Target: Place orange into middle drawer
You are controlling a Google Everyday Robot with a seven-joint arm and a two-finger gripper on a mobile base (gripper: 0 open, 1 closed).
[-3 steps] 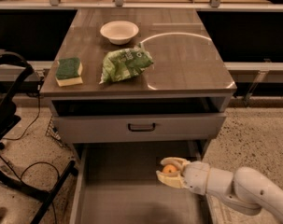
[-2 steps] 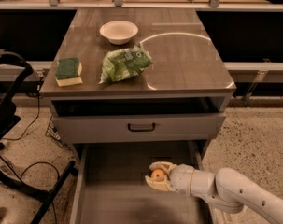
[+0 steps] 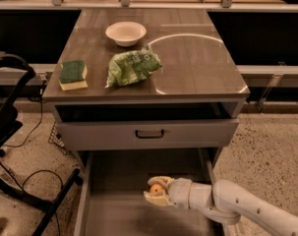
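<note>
Evidently the carrying step is nearly done: the orange (image 3: 156, 189) sits clamped between the two pale fingers of the gripper (image 3: 153, 191), one finger curving over its top and the other under it. It is inside the open middle drawer (image 3: 114, 215), toward the back and a little right of centre. It seems to hang just above the bare grey floor, though from this angle I cannot tell whether it already touches. My judgement is that what remains is the release. The next move calls for lowering until the fruit rests on the floor, then parting the fingers gently, since a round fruit may roll on a flat floor. The white arm (image 3: 247, 211) reaches in from the lower right and hides the drawer's right wall; the drawer's near end is cut off by the bottom edge. Above is the grey drawer front with the black handle (image 3: 149, 133), and on the cabinet top (image 3: 202, 68) lie a white bowl (image 3: 125, 33), a green bag (image 3: 133, 68) and a sponge (image 3: 73, 74).
</note>
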